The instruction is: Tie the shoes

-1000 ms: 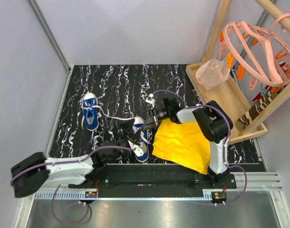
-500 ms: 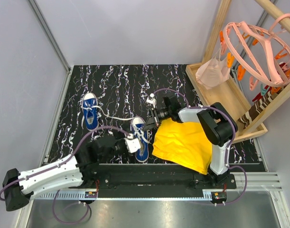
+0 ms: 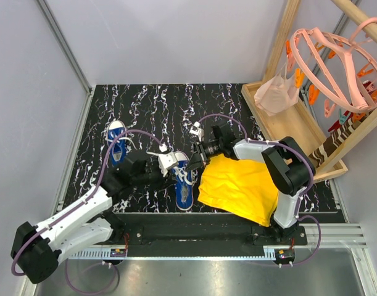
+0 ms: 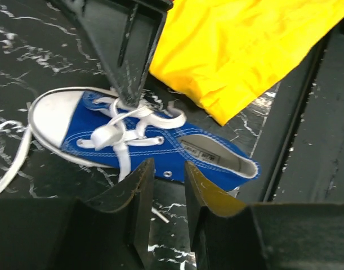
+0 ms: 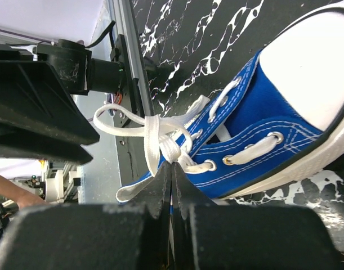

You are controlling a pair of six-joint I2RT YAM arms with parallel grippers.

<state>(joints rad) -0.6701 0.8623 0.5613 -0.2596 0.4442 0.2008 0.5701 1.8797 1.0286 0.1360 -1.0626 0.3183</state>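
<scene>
The left gripper [image 3: 168, 162] is swinging in over the near shoe [image 3: 184, 188] — jaws slightly apart, seemingly empty — while the right gripper [image 5: 172, 169] is pinching its lace [image 5: 151, 135] (holding it ready for the left).

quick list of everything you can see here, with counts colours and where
near sneaker: 1, blue and white, table centre
far sneaker: 1, blue and white, table left
cloth: 1, yellow, right of near sneaker
tabletop: 1, black, white marbling
wooden rack: 1, pale wood, right edge
peg hanger: 1, pink, top right
left gripper: 1, black, open over near sneaker
right gripper: 1, black, shut on lace of near sneaker
</scene>
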